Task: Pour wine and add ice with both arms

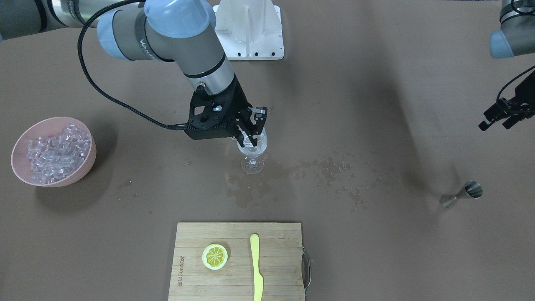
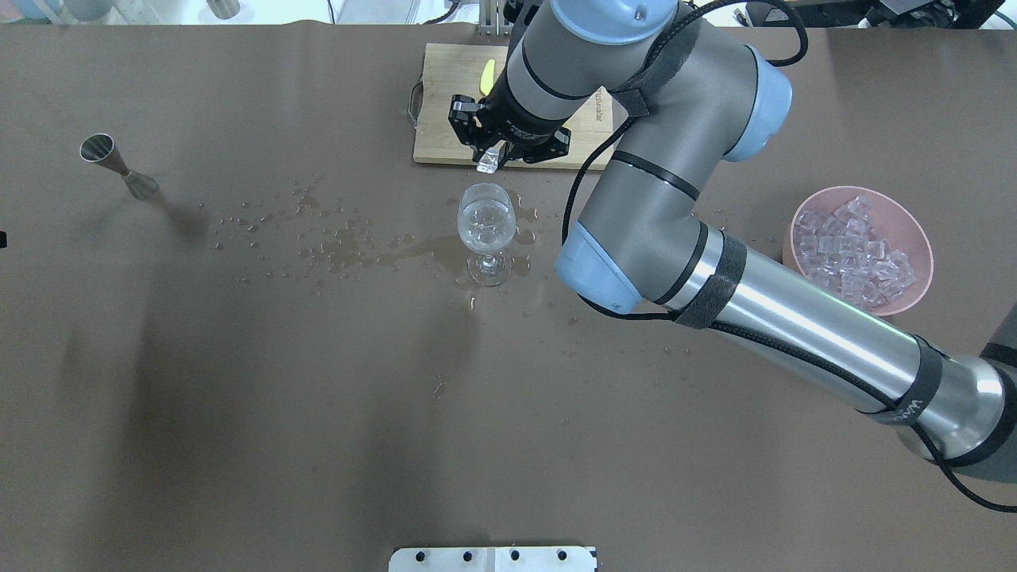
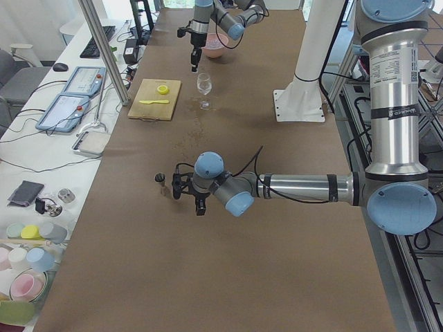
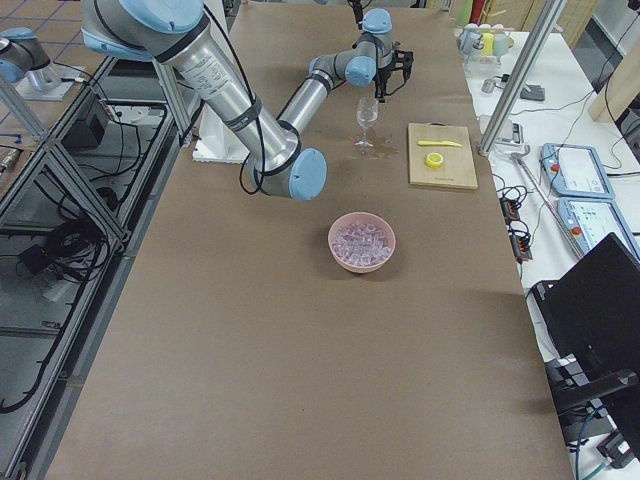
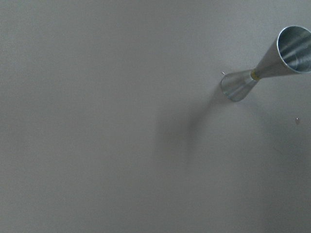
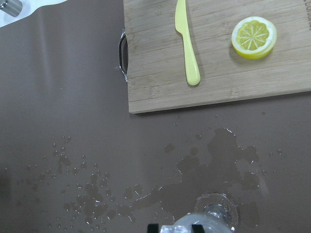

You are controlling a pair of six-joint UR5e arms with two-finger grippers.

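Front-facing: one glass (image 1: 253,152) stands mid-bench, with wide bare bench (image 1: 376,259) all round it. The left tool (image 1: 497,121) is well off from the glass, fingers apart, empty.

Overhead: wine (image 2: 485,216) sits in the glass. The right tool (image 2: 489,159) hangs just beyond the glass's rim, clamped on one ice cube (image 2: 486,164). One bowl (image 2: 910,226) of ice (image 2: 850,254) sits well right of the glass.

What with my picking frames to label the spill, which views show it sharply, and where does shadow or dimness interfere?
Right wrist view: the spill is crisp, but the glass is cropped and soft at the bottom edge. Overhead view: it glints clearly; broad soft shadows darken the picture's lower left. Left wrist view: dim and grey, showing only the jigger, no spill.
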